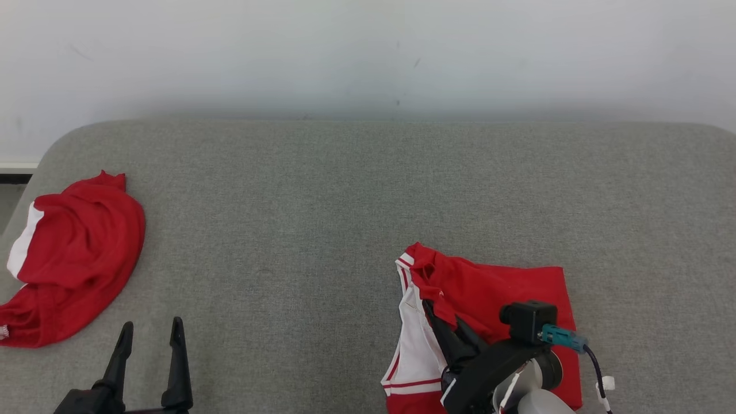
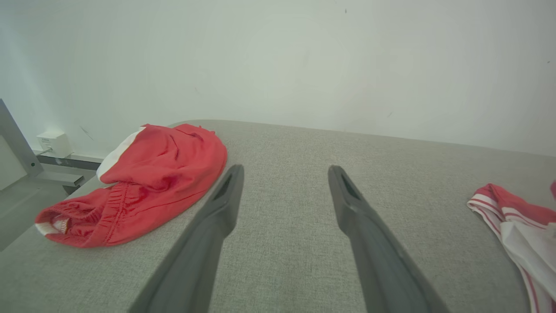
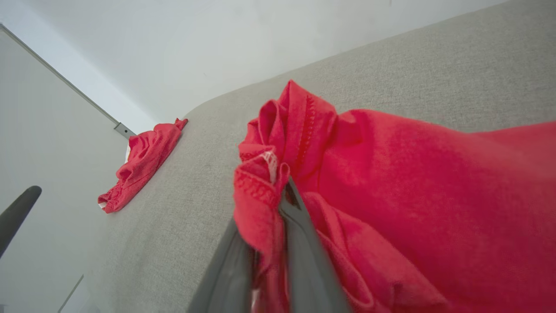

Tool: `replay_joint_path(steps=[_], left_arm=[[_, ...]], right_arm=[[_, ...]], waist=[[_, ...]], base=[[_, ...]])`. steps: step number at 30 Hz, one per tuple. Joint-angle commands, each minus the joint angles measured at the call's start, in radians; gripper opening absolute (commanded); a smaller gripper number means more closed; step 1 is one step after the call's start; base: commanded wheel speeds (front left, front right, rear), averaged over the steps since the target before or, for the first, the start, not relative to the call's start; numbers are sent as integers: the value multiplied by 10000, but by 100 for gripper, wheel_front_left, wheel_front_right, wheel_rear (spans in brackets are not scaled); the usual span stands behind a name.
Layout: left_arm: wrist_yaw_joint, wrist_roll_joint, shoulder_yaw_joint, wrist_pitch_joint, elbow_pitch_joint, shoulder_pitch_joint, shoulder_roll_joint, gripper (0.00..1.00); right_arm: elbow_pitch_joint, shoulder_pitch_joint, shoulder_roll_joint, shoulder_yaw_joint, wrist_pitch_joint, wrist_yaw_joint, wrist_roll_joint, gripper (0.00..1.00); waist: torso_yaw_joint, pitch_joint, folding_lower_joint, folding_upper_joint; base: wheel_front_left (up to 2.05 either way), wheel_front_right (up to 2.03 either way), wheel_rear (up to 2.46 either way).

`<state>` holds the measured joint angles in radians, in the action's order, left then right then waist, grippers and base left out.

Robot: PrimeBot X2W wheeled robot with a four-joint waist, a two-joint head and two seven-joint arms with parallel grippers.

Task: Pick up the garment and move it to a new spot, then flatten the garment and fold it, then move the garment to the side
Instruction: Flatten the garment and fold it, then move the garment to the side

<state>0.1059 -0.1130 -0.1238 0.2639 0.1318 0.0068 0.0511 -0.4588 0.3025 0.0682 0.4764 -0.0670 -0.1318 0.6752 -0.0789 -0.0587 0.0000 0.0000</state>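
Grey cushion; at five o'clock right gripper pinches shirt, likely mid-fold; left gripper wide, empty. Next: carry edge across.

place: bare lab | cues: grey padded table, plain white wall

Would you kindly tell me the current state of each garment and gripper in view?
Red-and-white striped-trim garment: mostly flat, one edge bunched.
Crumpled red garment with white panel: heaped, untouched.
Left gripper: open, empty.
Right gripper: shut on the striped-trim garment.
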Motion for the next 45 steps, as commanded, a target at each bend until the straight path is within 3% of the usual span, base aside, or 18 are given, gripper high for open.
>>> replay_joint_path(steps=[1, 3, 10, 19, 29, 45], left_arm=[[5, -37, 6, 5, 25, -79, -6, 100], [-37, -53, 66, 5, 34, -83, -7, 100], [-153, -33, -12, 5, -39, 94, 0, 100], [-44, 151, -212, 5, -252, 176, -2, 100], [-43, 313, -311, 5, -446, 350, -1, 100], [65, 588, -157, 5, -475, 959, 78, 100]], right_arm=[[-121, 109, -35, 13, -89, 18, -127, 32], [-369, 191, -77, 30, -254, 18, -190, 100], [-40, 336, 697, -310, -1435, 18, -602, 100], [1290, -681, 1828, -2088, -1979, 18, -1795, 100], [3181, -2596, 1309, -3689, -1974, 18, -3019, 100], [3621, -3437, 951, -3657, -1975, 18, -4141, 100]], waist=[[-61, -39, 0, 0], [-68, -42, 0, 0], [290, 83, 0, 0], [759, 273, 0, 0], [1062, 586, 0, 0], [784, 903, 0, 0]], base=[[0, 0, 0], [0, 0, 0], [0, 0, 0], [0, 0, 0], [0, 0, 0], [0, 0, 0]])
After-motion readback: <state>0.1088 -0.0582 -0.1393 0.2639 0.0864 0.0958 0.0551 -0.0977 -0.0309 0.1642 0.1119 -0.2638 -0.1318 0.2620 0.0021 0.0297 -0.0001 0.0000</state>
